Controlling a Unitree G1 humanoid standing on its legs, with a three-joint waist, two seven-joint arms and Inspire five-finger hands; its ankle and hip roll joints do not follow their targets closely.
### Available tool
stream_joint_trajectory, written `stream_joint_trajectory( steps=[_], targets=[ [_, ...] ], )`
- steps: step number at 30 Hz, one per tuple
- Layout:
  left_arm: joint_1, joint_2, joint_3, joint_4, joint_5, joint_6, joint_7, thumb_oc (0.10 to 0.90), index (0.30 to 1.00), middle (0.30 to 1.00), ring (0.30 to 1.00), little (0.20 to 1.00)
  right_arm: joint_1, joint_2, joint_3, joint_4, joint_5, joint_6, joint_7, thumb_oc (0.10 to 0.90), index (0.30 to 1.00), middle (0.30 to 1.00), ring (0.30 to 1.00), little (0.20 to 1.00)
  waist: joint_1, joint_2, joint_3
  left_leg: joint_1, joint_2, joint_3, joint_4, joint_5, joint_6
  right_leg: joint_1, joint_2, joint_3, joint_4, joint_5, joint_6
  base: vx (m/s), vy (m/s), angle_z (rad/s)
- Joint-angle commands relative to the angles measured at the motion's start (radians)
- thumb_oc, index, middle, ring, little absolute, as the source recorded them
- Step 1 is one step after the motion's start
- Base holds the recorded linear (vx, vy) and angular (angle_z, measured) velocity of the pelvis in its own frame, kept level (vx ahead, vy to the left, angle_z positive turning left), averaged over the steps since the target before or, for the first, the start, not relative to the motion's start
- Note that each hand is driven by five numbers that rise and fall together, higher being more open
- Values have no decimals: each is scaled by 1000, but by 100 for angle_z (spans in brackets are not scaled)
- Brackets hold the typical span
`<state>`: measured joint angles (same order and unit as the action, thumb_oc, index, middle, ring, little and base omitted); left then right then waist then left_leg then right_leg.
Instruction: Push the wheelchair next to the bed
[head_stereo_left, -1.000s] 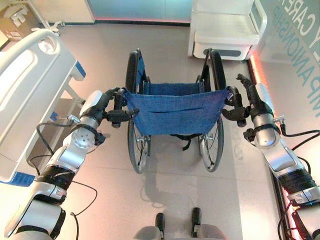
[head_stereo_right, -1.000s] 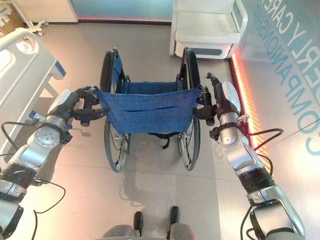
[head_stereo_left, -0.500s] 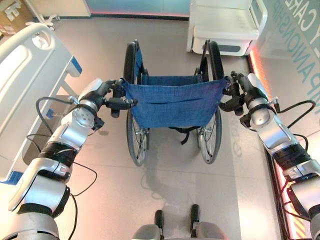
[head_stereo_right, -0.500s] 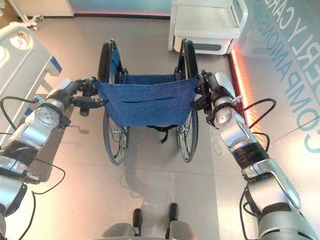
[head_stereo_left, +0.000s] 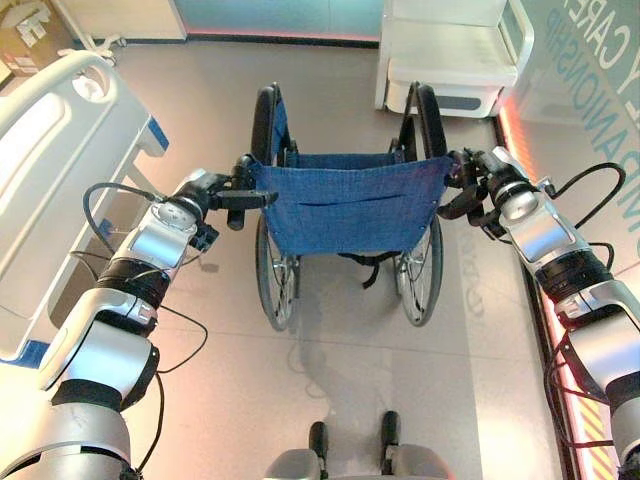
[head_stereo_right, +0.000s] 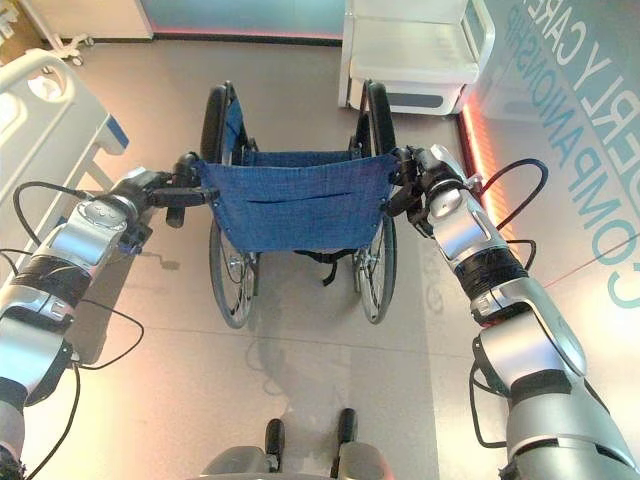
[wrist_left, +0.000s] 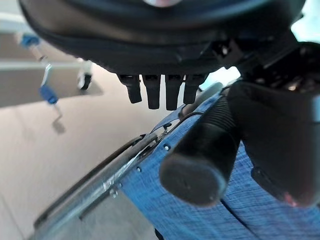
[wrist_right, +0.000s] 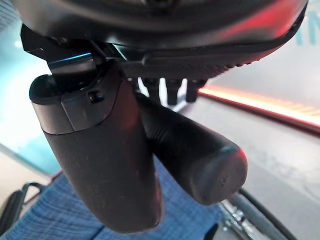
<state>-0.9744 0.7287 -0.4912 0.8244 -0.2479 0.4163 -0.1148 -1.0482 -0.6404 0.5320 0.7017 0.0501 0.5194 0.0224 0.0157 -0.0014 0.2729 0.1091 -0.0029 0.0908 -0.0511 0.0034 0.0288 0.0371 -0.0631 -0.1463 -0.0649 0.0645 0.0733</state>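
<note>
wheelchair (head_stereo_left: 345, 215) with a blue cloth back stands on the grey floor (head_stereo_left: 350, 370) at centre, its back toward the robot, the white bed (head_stereo_left: 50, 170) at 9 o'clock and well apart. left hand (head_stereo_left: 215, 190) is open at the left push handle (wrist_left: 200, 150), and right hand (head_stereo_left: 478, 180) is open at the right push handle (wrist_right: 195, 155). white cabinet (head_stereo_left: 455, 55) sits at 1 o'clock beyond the wheels.

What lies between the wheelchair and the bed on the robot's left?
Bare floor, apart from the left hand open at the wheelchair's left push handle. The left eye view shows this gap beside the bed.
</note>
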Motion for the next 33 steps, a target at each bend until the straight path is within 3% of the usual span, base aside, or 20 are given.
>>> stream_joint_trajectory(
  steps=[1,7,16,21,25,26,29,30,31,32,33],
  targets=[
    [20,48,-10,151,46,68,33,800,900,900,900,900,-9,-76,59,141,-13,72,40,800,900,900,900,900,1,-20,-49,-113,-25,0,129,-83,10,-39,-5,-7,143,-110,-8,-17,-9,5],
    [-4,25,-45,178,94,38,36,800,900,900,900,900,-38,-53,72,223,-37,133,85,800,900,900,900,900,2,-21,-50,-113,-25,3,130,-84,9,-40,-6,-7,144,-109,-10,-9,-4,1],
    [-43,13,-92,184,185,-33,49,800,900,900,900,900,-92,-28,112,306,-74,142,222,800,900,900,900,900,6,-25,-52,-107,-23,4,132,-85,5,-36,-6,-4,145,-108,-11,0,0,0],
    [-77,1,-152,152,286,-146,28,800,900,900,900,900,-110,-7,134,331,8,91,254,800,900,900,900,900,10,-24,-52,-100,-21,2,124,-83,2,-30,-6,-7,141,-107,-12,0,0,0],
    [-89,-3,-186,134,316,-182,-23,800,900,900,900,900,-109,4,134,327,94,37,199,800,900,900,900,900,11,-22,-51,-97,-20,-1,119,-81,1,-27,-7,-9,139,-105,-13,0,0,0],
    [-90,-5,-193,128,329,-187,-46,800,900,900,900,900,-105,5,129,321,129,22,177,740,811,811,811,811,10,-21,-52,-96,-21,-2,118,-80,0,-27,-7,-9,139,-104,-13,0,0,0],
    [-91,-11,-209,126,338,-203,-86,800,900,900,900,900,-96,13,115,303,171,-25,131,400,300,300,300,300,7,-15,-52,-95,-21,-6,111,-76,-1,-27,-6,-6,135,-102,-12,4,10,-1],
    [-89,-17,-215,126,343,-200,-110,800,900,900,900,900,-93,16,111,289,183,-37,98,400,300,300,300,300,6,-11,-51,-95,-22,-8,109,-74,-2,-27,-5,-6,132,-101,-12,11,33,-5],
    [-86,-21,-217,126,347,-199,-118,745,818,818,818,818,-89,19,109,282,184,-51,83,400,300,300,300,300,5,-9,-51,-95,-23,-9,108,-73,-3,-26,-5,-5,131,-100,-12,14,36,-3],
    [-82,-28,-219,124,357,-189,-142,649,674,674,674,674,-84,21,105,268,179,-57,60,400,300,300,300,300,3,-7,-50,-94,-24,-10,106,-72,-3,-26,-6,-5,129,-98,-11,0,0,0],
    [-81,-30,-221,125,358,-186,-150,590,585,585,585,585,-83,24,104,264,176,-59,51,400,300,300,300,300,3,-6,-50,-94,-24,-10,106,-71,-3,-26,-6,-5,129,-98,-11,0,0,0]
  ],
)
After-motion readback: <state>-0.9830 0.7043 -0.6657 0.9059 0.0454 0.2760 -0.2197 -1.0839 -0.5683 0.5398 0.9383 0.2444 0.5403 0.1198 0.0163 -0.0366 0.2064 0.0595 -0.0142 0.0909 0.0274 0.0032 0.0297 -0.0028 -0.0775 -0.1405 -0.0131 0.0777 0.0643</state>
